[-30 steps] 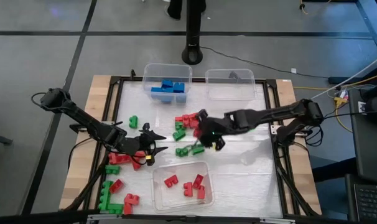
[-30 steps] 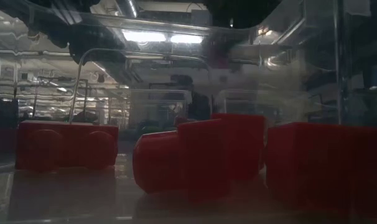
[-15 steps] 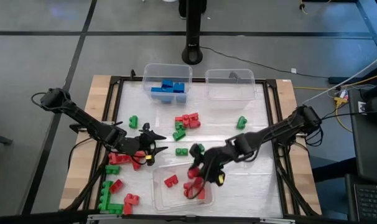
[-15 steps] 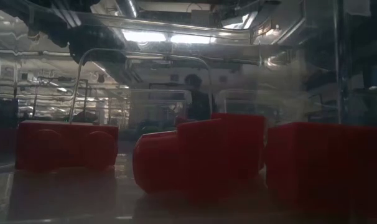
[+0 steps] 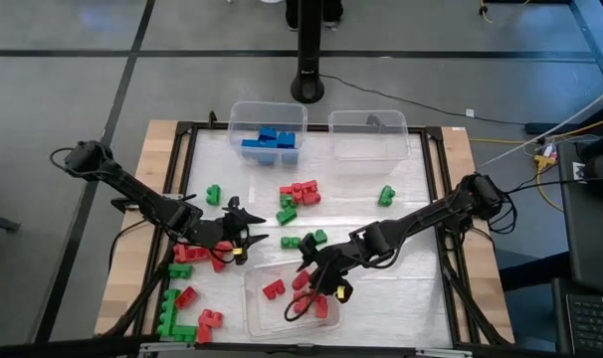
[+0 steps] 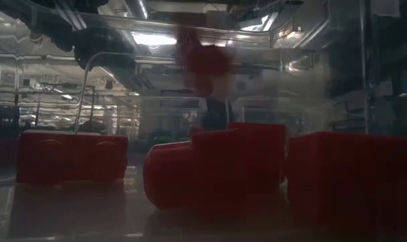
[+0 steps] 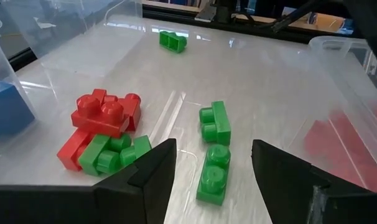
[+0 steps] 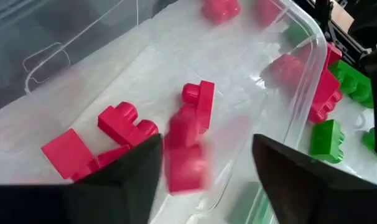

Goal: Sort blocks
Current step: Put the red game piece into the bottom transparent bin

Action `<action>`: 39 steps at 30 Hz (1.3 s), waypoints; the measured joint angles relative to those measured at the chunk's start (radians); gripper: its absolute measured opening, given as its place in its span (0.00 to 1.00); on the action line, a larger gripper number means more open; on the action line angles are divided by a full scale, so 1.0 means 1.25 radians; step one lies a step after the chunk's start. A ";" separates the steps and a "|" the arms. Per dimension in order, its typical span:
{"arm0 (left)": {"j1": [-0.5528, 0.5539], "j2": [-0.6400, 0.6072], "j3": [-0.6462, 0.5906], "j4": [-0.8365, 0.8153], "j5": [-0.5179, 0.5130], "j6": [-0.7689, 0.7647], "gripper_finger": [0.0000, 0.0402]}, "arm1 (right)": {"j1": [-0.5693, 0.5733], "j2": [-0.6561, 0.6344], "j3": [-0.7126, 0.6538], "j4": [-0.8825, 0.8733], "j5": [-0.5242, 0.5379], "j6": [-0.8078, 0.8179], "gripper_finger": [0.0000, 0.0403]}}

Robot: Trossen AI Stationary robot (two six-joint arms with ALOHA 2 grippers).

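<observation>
Over the near clear bin (image 5: 257, 303), the right gripper (image 8: 204, 158) is standing wide, a blurred red block (image 8: 187, 163) apparently dropping free among red blocks; it could bounce out. The left gripper (image 7: 210, 162) is waiting open.

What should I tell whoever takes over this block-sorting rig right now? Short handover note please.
Right gripper is open over the near bin, with a blurred red block dropping below its fingers.
Left gripper is open and empty, well above the table's left-centre, pointed at two green blocks.
Done: blue blocks are in the far left bin; several red blocks are in the near bin.
The far right bin shows no blocks.
Left: a red and green cluster mid-table, scattered green blocks, and more red and green at the near left.
</observation>
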 joint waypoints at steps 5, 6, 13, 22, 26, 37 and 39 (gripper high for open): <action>0.000 0.000 0.000 0.000 0.000 0.000 0.49 | 0.000 -0.001 0.000 -0.009 0.013 -0.008 0.80; 0.000 0.000 0.000 0.000 0.000 -0.002 0.49 | 0.000 -0.001 0.007 -0.026 0.013 -0.011 0.82; 0.000 0.000 0.000 0.003 0.000 -0.005 0.49 | -0.021 -0.006 0.205 -0.405 0.171 -0.038 0.87; 0.000 0.000 0.000 -0.001 0.000 -0.005 0.49 | -0.173 -0.015 0.251 -0.569 0.230 -0.081 0.86; 0.000 0.000 0.000 -0.004 0.000 -0.008 0.49 | -0.264 -0.014 0.189 -0.530 0.207 -0.112 0.86; 0.000 0.000 0.000 -0.004 0.000 0.005 0.49 | -0.390 -0.014 0.023 -0.390 0.140 0.010 0.86; 0.000 0.000 0.000 -0.004 0.000 0.005 0.49 | -0.394 -0.011 -0.002 -0.342 0.105 0.009 0.86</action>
